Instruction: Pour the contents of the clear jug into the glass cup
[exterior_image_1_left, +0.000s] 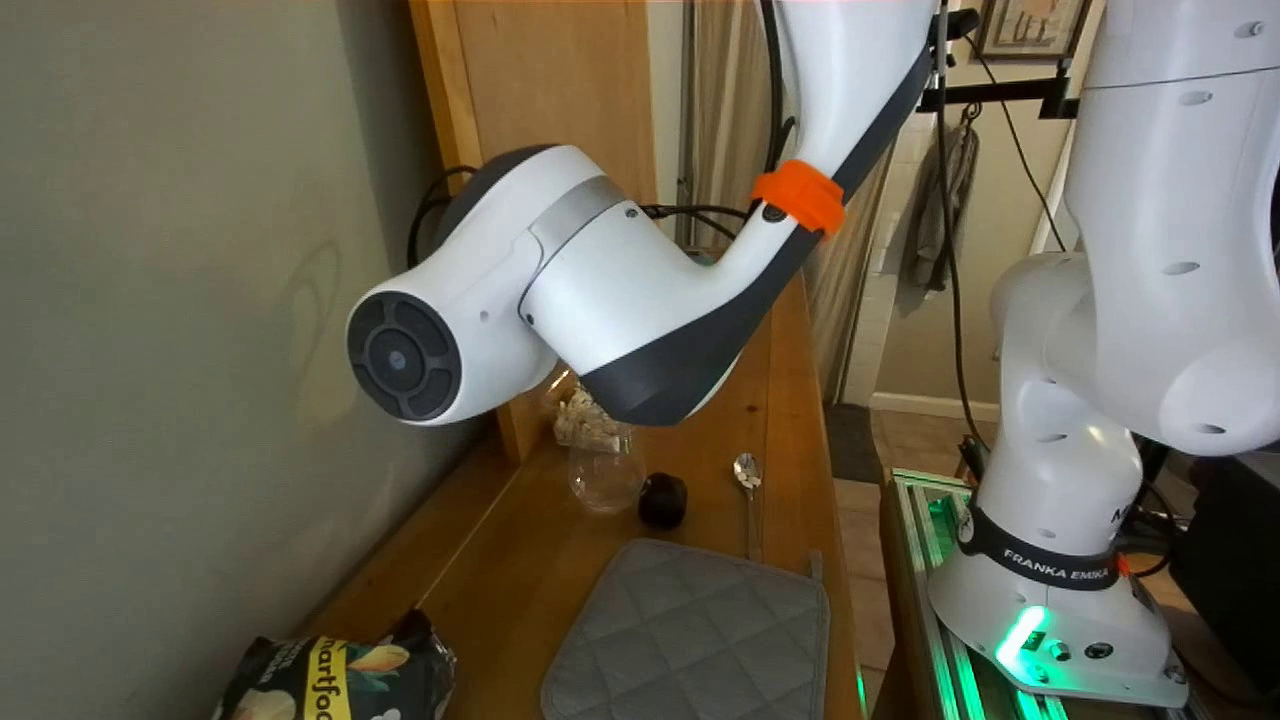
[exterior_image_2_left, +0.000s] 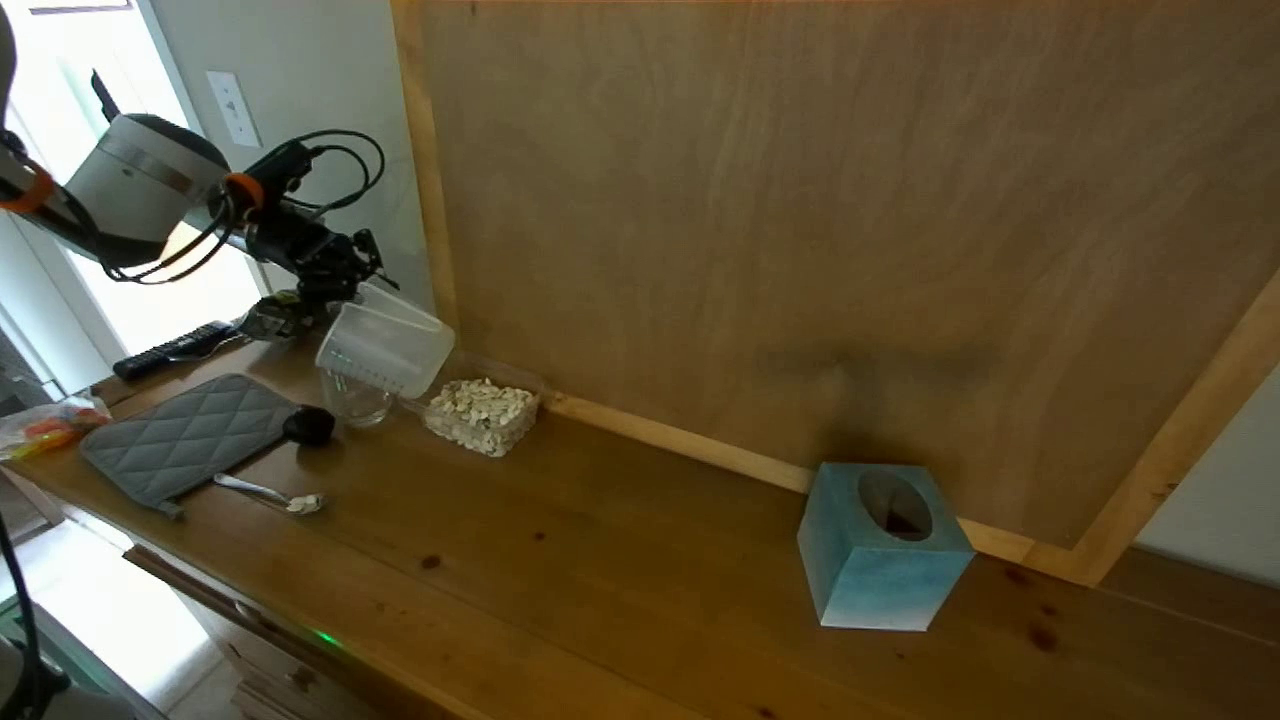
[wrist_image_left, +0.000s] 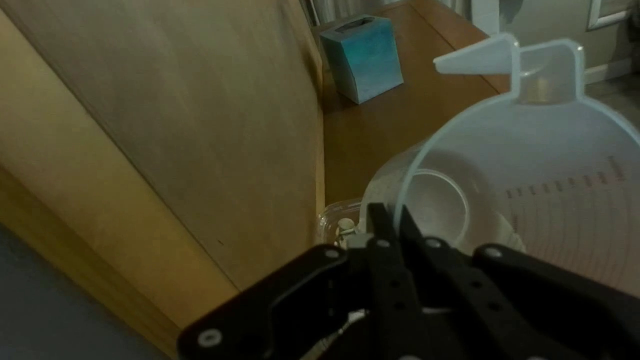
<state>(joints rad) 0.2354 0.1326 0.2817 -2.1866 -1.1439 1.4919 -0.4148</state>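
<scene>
My gripper (wrist_image_left: 392, 217) is shut on the rim wall of the clear jug (wrist_image_left: 550, 145), one finger inside and one outside. In an exterior view the jug (exterior_image_2_left: 388, 350) hangs tilted well over from the gripper (exterior_image_2_left: 368, 285), its opening toward the gripper side and its base to the right. A pale patch shows low in the jug; I cannot tell what it is. The glass cup (exterior_image_2_left: 357, 402) stands upright on the counter, its top overlapped by the jug's lower edge. The glass cup (exterior_image_1_left: 606, 482) also looks clear here; the arm hides the jug and gripper.
A clear box of flat pale pieces (exterior_image_2_left: 482, 415) sits beside the glass cup, against the wooden panel (exterior_image_2_left: 750, 220). Nearby are a small black round object (exterior_image_2_left: 309, 425), a spoon (exterior_image_2_left: 268, 492) and a grey quilted pad (exterior_image_2_left: 190, 435). A blue tissue box (exterior_image_2_left: 885, 550) stands farther along.
</scene>
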